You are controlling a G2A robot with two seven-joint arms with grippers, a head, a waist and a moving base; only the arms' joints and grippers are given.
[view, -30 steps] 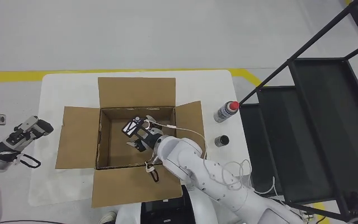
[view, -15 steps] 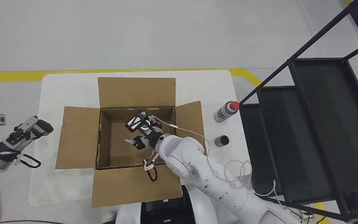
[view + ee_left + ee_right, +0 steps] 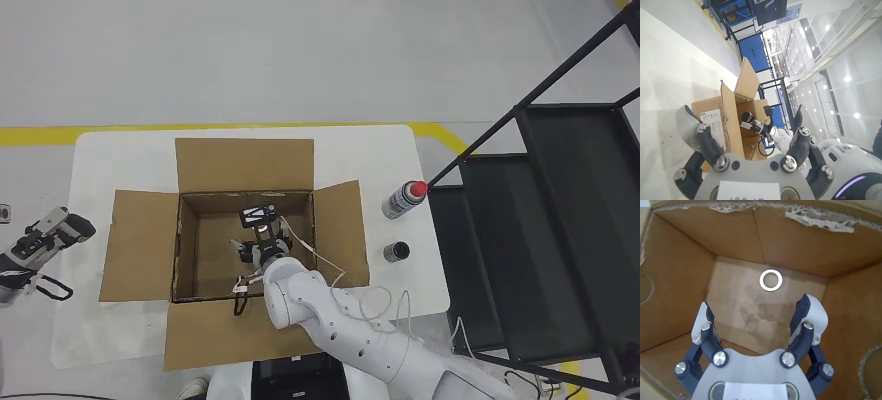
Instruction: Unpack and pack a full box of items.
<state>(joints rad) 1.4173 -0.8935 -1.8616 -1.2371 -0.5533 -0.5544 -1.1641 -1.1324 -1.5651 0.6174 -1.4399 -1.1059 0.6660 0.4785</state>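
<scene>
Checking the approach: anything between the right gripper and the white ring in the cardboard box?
Nothing visible. Only bare floor of the brown cardboard box lies between the open right gripper and the flat white ring.

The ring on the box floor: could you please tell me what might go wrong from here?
The ring lies flat near a wall of the box, so the open right gripper may slide over it or push it against that wall. The wrist could also snag the torn rim.

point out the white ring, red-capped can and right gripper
white flat ring (image 3: 761, 280), right wrist view, its band
red-capped silver spray can (image 3: 400, 202), top view, its body
right gripper (image 3: 755, 299), right wrist view, between its fingertips
</scene>
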